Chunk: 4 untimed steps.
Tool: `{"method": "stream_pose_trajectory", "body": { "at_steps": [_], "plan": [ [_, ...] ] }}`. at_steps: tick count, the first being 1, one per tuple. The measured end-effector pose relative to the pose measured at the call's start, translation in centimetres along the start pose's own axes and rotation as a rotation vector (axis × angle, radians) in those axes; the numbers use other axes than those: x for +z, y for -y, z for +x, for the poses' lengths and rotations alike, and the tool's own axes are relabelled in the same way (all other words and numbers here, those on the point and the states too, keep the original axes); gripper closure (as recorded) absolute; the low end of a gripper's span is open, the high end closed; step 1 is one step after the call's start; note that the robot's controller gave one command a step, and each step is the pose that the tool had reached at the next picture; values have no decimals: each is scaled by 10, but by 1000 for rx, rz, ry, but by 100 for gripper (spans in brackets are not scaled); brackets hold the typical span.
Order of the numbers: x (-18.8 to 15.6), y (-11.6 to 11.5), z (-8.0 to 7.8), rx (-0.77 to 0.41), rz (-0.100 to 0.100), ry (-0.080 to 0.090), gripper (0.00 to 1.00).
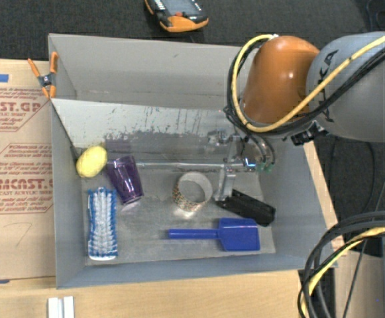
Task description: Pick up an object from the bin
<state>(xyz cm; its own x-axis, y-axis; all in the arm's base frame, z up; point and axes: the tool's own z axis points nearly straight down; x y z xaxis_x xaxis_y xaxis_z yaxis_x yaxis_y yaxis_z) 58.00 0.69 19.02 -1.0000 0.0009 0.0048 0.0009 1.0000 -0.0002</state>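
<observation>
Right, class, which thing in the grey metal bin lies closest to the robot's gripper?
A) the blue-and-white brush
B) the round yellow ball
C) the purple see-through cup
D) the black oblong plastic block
D: the gripper sits right at the left end of the black oblong plastic block, while the other three lie far off to the left.

Gripper [226,185] low in bin [146,68], seemingly touching black block [248,207]; tape roll [192,192] just beside it, blue scoop [222,235] beyond the block (by the near wall).

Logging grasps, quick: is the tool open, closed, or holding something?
Tool: cannot be told; it hangs between the patterned tape roll and the black oblong block.
</observation>
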Motion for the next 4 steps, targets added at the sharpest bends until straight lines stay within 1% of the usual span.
{"method": "stream_pose_trajectory", "body": {
  "at_steps": [1, 2, 3, 4],
  "plan": [
    [-4, 0, -2, 0, 0, 7, 0],
    [125, 73, 27, -67, 1, 1, 0],
    [52, 64, 24, 220, -4, 24, 0],
    [92, 134, 9, -11, 1, -1, 0]
  ]
}}
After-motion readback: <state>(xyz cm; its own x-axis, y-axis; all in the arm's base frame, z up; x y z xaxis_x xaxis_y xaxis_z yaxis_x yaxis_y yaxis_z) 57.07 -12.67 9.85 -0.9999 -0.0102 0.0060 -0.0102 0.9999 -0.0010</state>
